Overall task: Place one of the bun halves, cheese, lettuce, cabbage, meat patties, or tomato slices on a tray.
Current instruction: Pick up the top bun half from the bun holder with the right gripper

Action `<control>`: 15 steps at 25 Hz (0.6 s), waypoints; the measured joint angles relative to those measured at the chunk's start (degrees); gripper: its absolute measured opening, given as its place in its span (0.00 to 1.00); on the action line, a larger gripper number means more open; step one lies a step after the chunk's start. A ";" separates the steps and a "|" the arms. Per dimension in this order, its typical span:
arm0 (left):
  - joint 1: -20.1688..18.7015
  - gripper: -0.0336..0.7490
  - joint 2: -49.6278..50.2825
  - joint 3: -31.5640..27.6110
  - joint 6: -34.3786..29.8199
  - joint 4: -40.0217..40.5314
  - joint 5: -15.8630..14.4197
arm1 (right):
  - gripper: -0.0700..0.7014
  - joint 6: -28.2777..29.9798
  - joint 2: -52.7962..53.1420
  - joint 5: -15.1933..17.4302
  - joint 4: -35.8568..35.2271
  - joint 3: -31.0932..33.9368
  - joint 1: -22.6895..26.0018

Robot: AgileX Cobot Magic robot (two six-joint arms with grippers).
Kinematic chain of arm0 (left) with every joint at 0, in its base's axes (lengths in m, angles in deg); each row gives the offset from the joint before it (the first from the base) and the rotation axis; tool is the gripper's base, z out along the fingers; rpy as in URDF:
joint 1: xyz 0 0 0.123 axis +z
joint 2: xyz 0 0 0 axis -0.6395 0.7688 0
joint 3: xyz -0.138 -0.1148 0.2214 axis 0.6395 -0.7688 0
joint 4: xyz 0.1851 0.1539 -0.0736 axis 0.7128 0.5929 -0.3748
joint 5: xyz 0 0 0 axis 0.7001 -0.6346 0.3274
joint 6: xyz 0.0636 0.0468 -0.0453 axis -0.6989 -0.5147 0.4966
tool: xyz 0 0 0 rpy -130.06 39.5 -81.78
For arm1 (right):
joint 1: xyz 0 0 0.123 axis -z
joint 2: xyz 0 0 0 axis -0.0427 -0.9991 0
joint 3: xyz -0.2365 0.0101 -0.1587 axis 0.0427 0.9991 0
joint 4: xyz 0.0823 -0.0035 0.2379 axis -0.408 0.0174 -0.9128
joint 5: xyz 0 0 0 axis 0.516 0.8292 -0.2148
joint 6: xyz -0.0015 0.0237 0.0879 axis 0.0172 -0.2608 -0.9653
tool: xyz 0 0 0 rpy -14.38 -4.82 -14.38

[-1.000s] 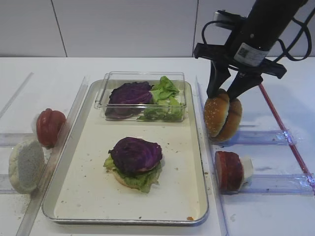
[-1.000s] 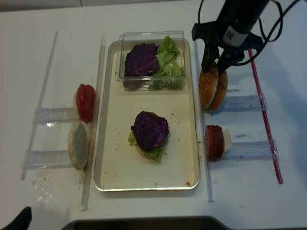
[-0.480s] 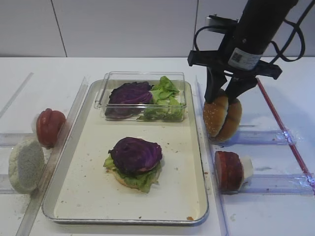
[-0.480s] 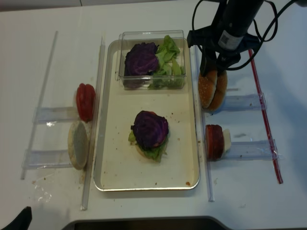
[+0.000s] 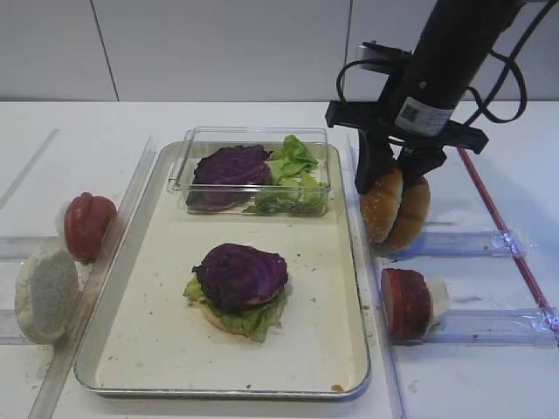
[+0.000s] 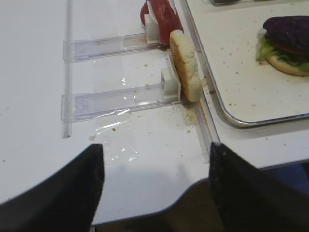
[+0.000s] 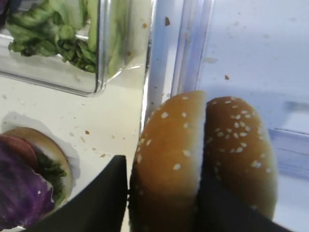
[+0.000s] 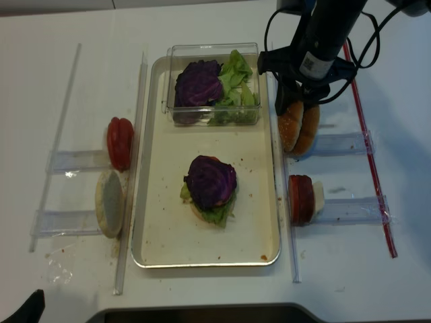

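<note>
Right tool (image 5: 393,179) over two upright bun halves (image 5: 396,209); tray (image 5: 349,262) just left of it, meat patties (image 5: 406,302) nearer the camera on the table (image 5: 489,375).

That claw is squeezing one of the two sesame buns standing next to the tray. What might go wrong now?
1. The right gripper pinches only the left bun half, which stands pressed against the second bun half; lifting may drag or topple that one.
2. The grip is near the bun's top edge, so it might slip or tear.
3. The tray already holds a clear box and a stacked burger; a low carry may clip the box or the tray's rim.
</note>
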 joint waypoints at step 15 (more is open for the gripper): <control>0.00 0.59 0.00 0.00 0.00 0.00 0.00 | 0.39 -1.03 0.00 0.00 0.58 0.00 0.00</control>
